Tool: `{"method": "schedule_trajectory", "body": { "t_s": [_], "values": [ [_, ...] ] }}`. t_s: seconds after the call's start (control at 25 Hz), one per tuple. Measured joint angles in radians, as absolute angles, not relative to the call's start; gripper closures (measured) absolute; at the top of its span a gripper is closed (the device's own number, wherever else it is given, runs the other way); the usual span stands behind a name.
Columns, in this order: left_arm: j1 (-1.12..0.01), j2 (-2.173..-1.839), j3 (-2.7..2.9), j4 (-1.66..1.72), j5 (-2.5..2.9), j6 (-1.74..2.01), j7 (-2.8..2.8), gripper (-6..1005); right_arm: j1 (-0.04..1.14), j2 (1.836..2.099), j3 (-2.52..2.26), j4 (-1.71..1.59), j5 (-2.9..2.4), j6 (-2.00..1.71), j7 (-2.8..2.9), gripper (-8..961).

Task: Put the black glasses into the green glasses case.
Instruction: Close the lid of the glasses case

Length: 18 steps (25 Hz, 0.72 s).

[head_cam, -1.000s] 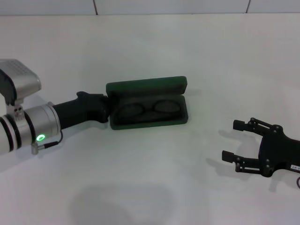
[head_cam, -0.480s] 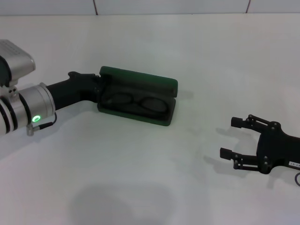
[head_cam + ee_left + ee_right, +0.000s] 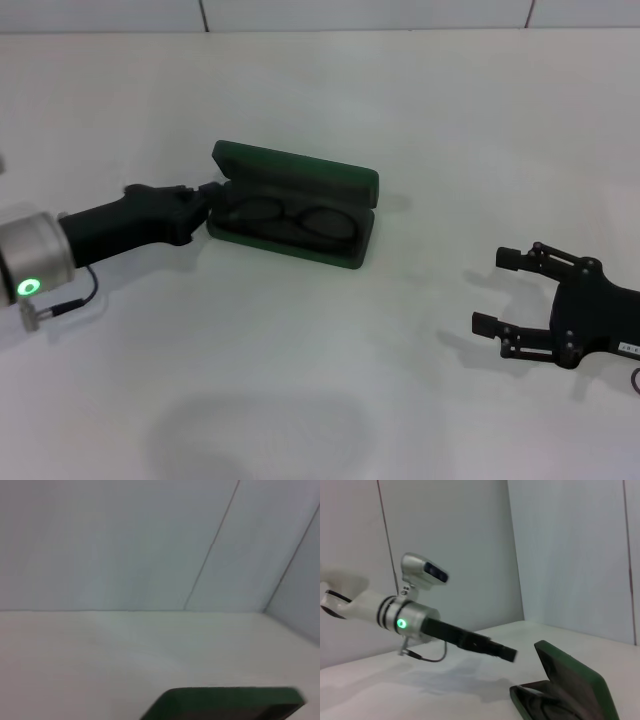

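— What do we have before us, biggest thing first?

— The white table (image 3: 320,400) fills our head view, with a tiled wall (image 3: 125,545) behind it. Our left arm (image 3: 90,235) reaches in low across the table toward the middle. Our right arm is parked well off to the right.

— And the case?

— The green glasses case (image 3: 293,203) sits near the middle of the table, angled, lid raised at the back. From the right wrist view we see it open too (image 3: 570,690), with the lid standing up from the base.

— Where are the black glasses?

— Inside the case. We see the black glasses (image 3: 290,216) lying in the lower half, both lenses showing against the dark lining.

— How do our grippers stand?

— The left gripper (image 3: 212,190) is right at the case's left end, touching or just beside it; its fingers are nearly closed. The right gripper (image 3: 500,290) rests near the table's right side, well apart from the case, its fingers (image 3: 510,259) spread wide with nothing between them.
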State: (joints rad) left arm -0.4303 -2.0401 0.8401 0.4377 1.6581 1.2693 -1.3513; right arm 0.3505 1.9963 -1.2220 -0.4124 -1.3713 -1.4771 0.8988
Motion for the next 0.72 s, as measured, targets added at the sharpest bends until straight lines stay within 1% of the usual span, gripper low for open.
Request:
{"method": "schedule_trajectory", "body": {
  "t_s": [0.2, 0.4, 0.56, 0.6, 0.64, 0.72],
  "values": [
    [-0.41, -2.037, 0.839, 0.511, 1.653, 1.366, -1.541, 919, 0.351, 1.996, -1.222, -0.413, -1.371, -1.463, 0.899, 84],
    [-0.429, -2.093, 0.858, 0.638, 1.65, 1.365, -1.598, 918, 0.351, 1.997, -1.223, -0.413, -1.367, -1.445, 0.899, 84],
    [-0.487, -2.097, 0.925, 0.654, 1.618, 1.245, -1.676, 917, 0.351, 1.997, -1.223, -0.413, -1.363, -1.438, 0.899, 84],
    [-0.487, -2.097, 0.925, 0.654, 1.618, 1.245, -1.676, 917, 0.351, 1.997, -1.222, -0.413, -1.363, -1.438, 0.899, 84],
    [-0.519, -2.097, 0.982, 0.657, 1.608, 1.142, -1.724, 916, 0.351, 1.997, -1.222, -0.413, -1.362, -1.437, 0.899, 84],
    [-0.536, -2.097, 1.042, 0.667, 1.606, 1.063, -1.753, 916, 0.349, 1.997, -1.222, -0.413, -1.362, -1.437, 0.899, 84]
  ]
}}
